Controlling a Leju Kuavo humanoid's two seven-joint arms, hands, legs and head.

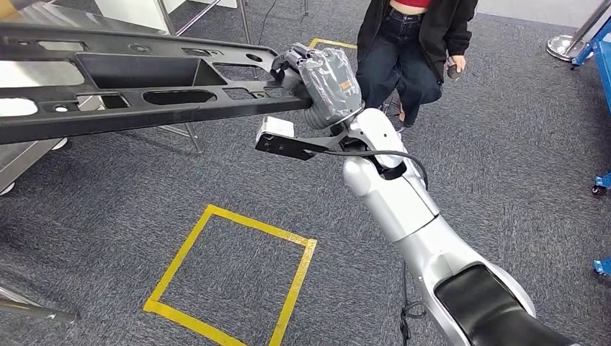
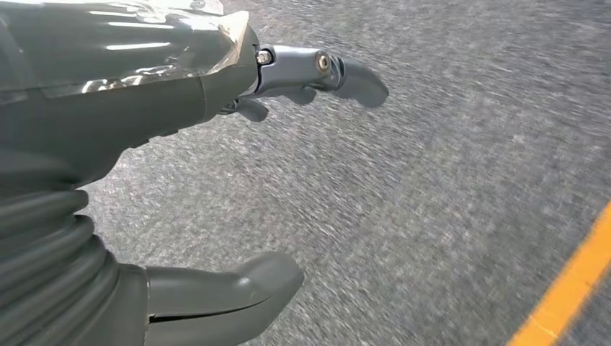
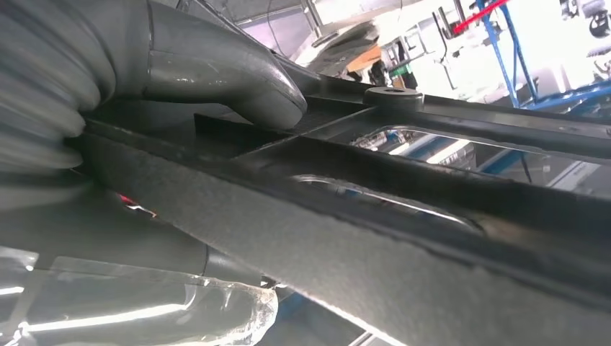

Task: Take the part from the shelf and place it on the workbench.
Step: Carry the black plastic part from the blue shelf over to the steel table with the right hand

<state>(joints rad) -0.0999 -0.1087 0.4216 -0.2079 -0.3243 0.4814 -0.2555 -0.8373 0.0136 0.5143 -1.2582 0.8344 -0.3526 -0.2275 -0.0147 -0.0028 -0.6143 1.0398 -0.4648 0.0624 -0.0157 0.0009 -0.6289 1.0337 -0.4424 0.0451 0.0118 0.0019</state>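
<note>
Above the grey carpet [image 1: 504,144], the right hand [image 1: 324,83] is gripping one end of the long black part [image 1: 144,90], which is stretching away from the hand toward the left side of the head view, held roughly level and clear of the floor. From the right wrist view, the thick grey thumb [image 3: 238,86] is pressing on the upper face of the part [image 3: 432,216] while the rest of the hand is wrapping beneath it; the part's ribbed frame and cut-outs are running away from the palm. The left hand [image 2: 180,180] is hanging over bare carpet [image 2: 432,180], fingers [image 2: 346,72] spread apart and holding nothing. A yellow tape square [image 1: 230,277] is lying on the floor below and nearer than the part. A person [image 1: 418,43] in dark clothes is just beyond the right hand. A metal-legged table [image 1: 130,14] is sitting behind the part's far end.
</note>
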